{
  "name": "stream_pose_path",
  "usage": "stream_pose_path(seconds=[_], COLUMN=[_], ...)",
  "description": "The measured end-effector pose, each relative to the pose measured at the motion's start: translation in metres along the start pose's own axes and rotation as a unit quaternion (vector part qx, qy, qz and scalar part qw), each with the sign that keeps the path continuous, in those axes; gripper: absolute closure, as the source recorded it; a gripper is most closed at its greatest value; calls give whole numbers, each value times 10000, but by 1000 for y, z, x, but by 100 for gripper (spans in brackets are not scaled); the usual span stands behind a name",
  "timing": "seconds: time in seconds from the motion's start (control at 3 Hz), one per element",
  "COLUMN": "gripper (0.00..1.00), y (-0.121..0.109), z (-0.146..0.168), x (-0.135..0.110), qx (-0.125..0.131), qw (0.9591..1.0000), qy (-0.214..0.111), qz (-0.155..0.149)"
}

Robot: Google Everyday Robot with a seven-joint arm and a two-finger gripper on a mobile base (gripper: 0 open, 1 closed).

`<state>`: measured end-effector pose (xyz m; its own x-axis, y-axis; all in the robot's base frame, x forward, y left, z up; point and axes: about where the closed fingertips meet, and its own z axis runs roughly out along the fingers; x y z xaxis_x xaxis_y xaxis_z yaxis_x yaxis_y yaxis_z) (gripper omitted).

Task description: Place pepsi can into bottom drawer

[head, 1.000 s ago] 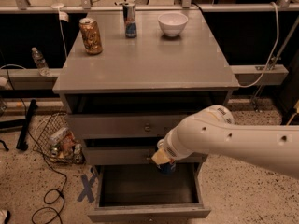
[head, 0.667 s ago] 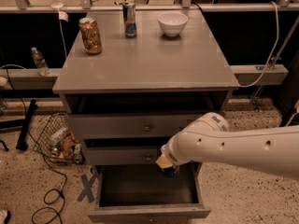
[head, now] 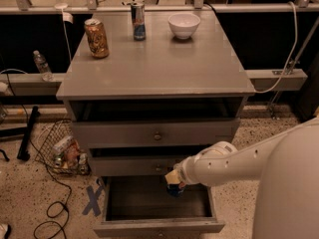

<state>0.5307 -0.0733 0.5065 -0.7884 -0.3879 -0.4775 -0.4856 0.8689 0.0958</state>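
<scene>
The bottom drawer [head: 158, 226] of the grey cabinet is pulled out and open, its dark inside showing. My white arm reaches in from the lower right. My gripper [head: 174, 184] hangs over the right part of the open drawer and is shut on the pepsi can [head: 175, 190], a dark blue can that shows just under the wrist. The can is at about the level of the drawer's opening, below the middle drawer's front. Most of the can and the fingers are hidden by the arm.
On the cabinet top [head: 154, 63] stand an orange-gold can [head: 96, 38], a slim blue-silver can [head: 138, 21] and a white bowl [head: 184, 25]. The two upper drawers [head: 157, 135] are nearly shut. A wire basket [head: 62, 151] and cables lie on the floor at left.
My arm has lowered and reached further left and down, carrying the pepsi can from in front of the middle drawer into the opening of the bottom drawer.
</scene>
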Motion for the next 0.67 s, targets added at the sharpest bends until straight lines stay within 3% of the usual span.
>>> stream_pose_path(seconds=[0.33, 0.67], gripper=[100, 100], y=[0, -10], z=[-1, 28], x=[0, 6], qx=[6, 71], qw=[10000, 9998], qy=[6, 140], qz=[-10, 129])
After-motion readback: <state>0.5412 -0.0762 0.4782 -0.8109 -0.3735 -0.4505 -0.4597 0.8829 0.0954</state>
